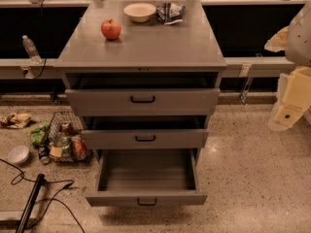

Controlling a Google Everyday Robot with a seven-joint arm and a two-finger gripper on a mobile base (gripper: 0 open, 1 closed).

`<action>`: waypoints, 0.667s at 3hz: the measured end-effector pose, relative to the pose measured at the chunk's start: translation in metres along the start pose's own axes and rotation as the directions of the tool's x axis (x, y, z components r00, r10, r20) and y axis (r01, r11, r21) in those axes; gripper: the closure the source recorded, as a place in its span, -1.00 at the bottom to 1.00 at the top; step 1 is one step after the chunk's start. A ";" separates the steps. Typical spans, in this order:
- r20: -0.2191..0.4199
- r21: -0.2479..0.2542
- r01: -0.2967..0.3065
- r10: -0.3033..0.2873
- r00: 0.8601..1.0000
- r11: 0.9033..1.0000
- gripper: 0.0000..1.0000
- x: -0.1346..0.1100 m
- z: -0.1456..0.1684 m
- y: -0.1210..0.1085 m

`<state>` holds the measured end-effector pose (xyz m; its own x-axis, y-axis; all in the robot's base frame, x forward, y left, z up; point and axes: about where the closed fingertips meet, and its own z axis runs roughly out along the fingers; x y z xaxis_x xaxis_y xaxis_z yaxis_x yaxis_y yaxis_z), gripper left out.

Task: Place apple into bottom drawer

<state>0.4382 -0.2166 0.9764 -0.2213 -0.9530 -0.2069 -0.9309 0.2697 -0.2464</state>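
Note:
A small red apple [111, 29] sits on the grey cabinet top [146, 45], at the left rear, with nothing touching it. The bottom drawer [146, 198] is pulled far out; its wide box interior holds nothing and its low front panel has a small black handle. The middle drawer [145, 138] and the top drawer [142, 100] are each pulled out a little. My gripper [287, 109] hangs at the far right edge of the view, well to the right of the cabinet, above the top's level and far from the apple. It holds nothing that I can see.
A cream bowl [139, 12] and a crumpled snack bag [170, 12] stand behind the apple. On the floor at left are a wire basket of cans [65, 140], a white bowl [18, 154], wrappers, a black cable and a pole [30, 203]. A water bottle [30, 48] stands on the left ledge.

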 end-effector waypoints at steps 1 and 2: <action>0.000 0.000 0.000 0.000 1.000 1.000 -1.00 0.000 0.000 0.000; 0.072 0.000 -0.021 0.021 0.997 1.000 -1.00 -0.010 0.004 -0.010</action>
<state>0.4507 -0.2088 0.9775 -0.2191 -0.9349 -0.2792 -0.9260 0.2894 -0.2425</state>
